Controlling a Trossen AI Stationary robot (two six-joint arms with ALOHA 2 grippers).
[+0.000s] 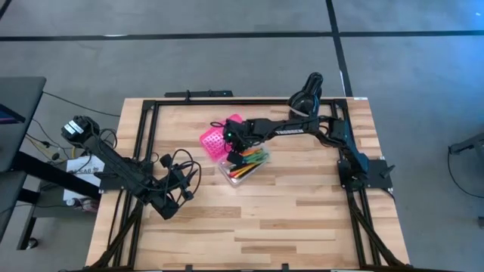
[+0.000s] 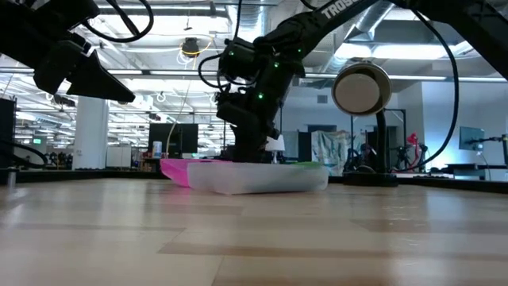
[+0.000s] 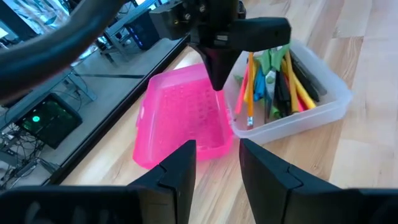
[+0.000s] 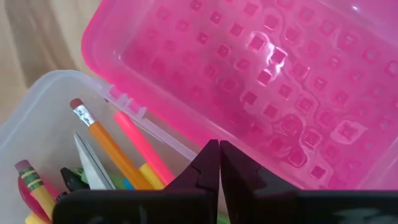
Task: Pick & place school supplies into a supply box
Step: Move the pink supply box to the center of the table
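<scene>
Right wrist view: closed right tool [image 4: 219,163] above supply box [image 4: 261,81] hinge, empty.

Both arms [image 1: 121,168] are matte black with loose black cables; the right arm [image 1: 291,127] bears white lettering and small green lights near its wrist.

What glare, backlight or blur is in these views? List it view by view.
Low view: bright ceiling lights behind leave the right gripper a dark silhouette, and the near tabletop is soft. Right wrist view: white glare spots on the pink lid; its shut fingertips are blurred. Left wrist view: its own fingers are out of focus, while the clear base is sharp. High view: even light, faint shadows.
</scene>
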